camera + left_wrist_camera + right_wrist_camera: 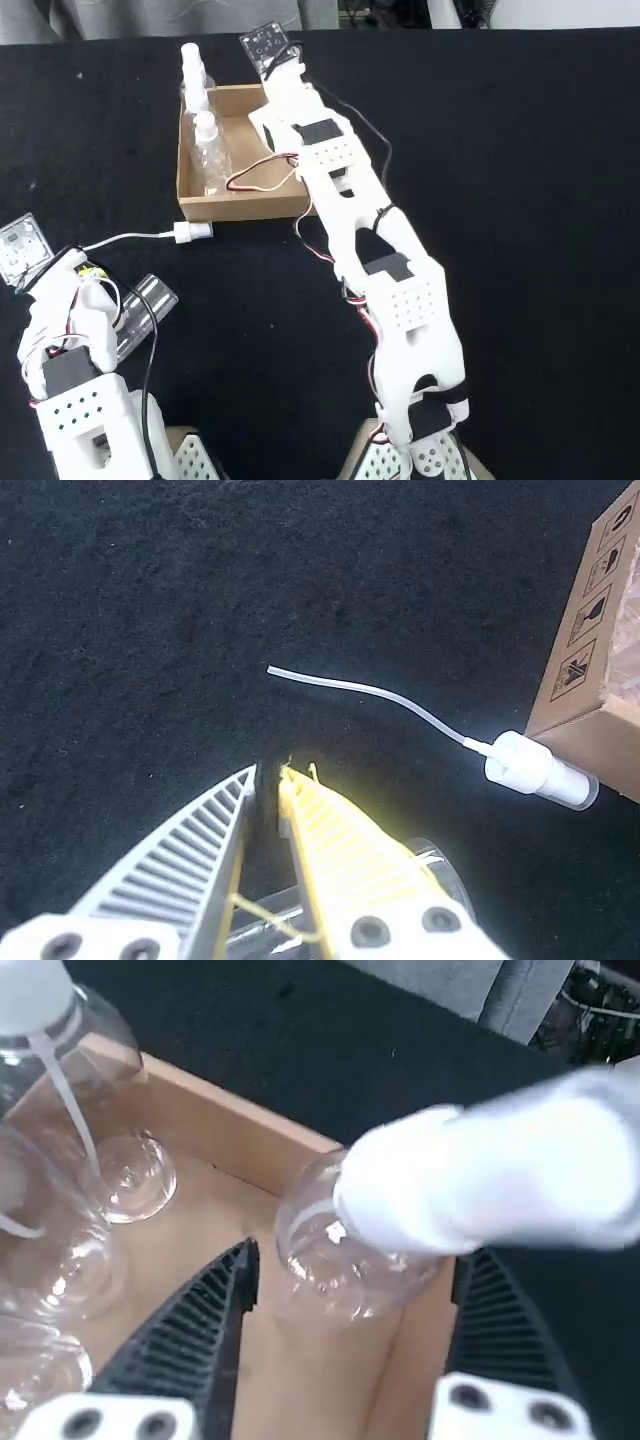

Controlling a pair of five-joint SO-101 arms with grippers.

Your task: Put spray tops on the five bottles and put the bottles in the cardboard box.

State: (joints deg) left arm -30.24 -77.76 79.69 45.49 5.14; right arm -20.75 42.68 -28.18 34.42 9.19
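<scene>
— Where was your right pincer (357,1255)?
— Over the box (240,205), at eleven o'clock on the desk (520,150). It was released, jaws wide on either side of a capped bottle (320,1250) by the box's twelve o'clock wall. Other bottles (208,145) stood along its nine o'clock wall.
— And the left pincer (265,778)?
— Clenched on nothing, at nine o'clock on the desk. A loose bottle (148,305) lay just beside it, at its three o'clock. The loose top (535,770) lay near the box's seven o'clock corner, tube pointing to nine o'clock.
</scene>
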